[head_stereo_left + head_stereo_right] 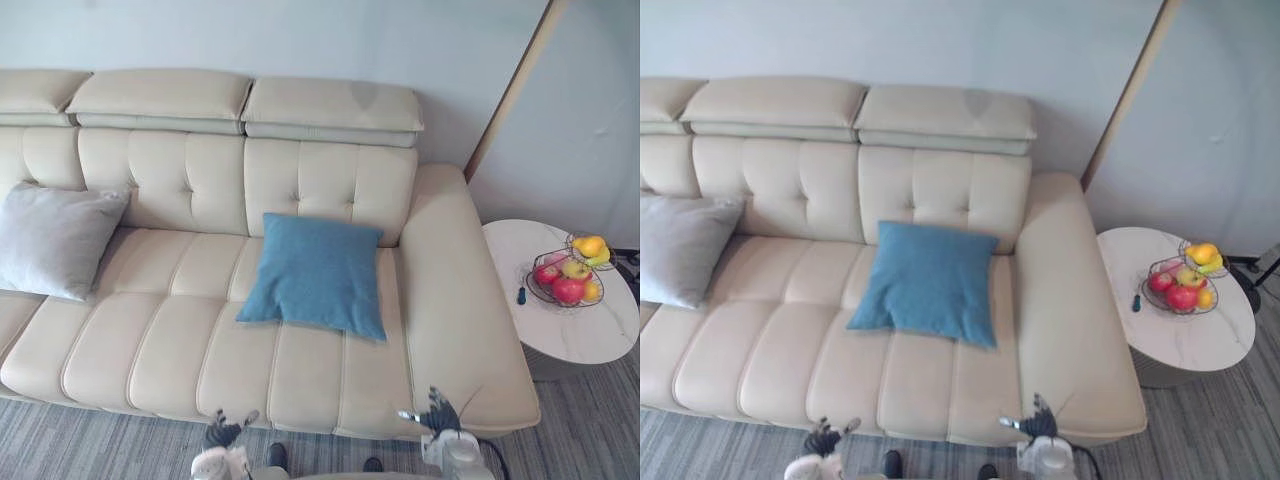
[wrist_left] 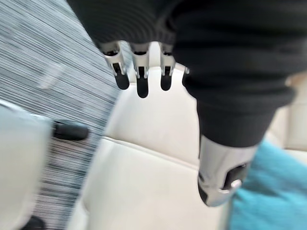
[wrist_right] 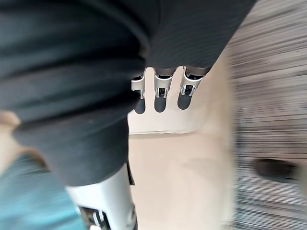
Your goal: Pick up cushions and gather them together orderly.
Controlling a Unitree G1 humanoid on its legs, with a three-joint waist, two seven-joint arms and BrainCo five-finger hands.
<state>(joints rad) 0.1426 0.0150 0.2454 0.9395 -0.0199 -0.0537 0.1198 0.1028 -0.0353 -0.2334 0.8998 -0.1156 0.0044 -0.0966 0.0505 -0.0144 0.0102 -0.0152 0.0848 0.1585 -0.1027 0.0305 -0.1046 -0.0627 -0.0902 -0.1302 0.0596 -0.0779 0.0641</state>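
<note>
Cream leather sofa (image 1: 160, 350) with a tufted back spans most of the scene, standing on grey striped carpet (image 1: 100, 440), with a round pale side table (image 1: 590, 335) carrying a wire fruit basket (image 1: 566, 280) just beyond its right armrest. 2 cushions rest on the seat, well apart from each other. A blue cushion (image 1: 315, 275) leans against the backrest toward the right end, roughly square, its lower edge running across the seat. A grey cushion (image 1: 50, 240) leans against the backrest far off on the robot's left. At the front edge of the seat hover the left hand (image 1: 224, 432) and the right hand (image 1: 438, 412), both with fingers straight and relaxed, holding nothing and touching neither cushion. The blue cushion lies straight ahead and deeper into the seat, between the 2 hands, its lower left corner almost in line with the left hand, which looks slightly nearer. The grey cushion sits on the left arm's side, so any reach for it seems to fall to that arm.
</note>
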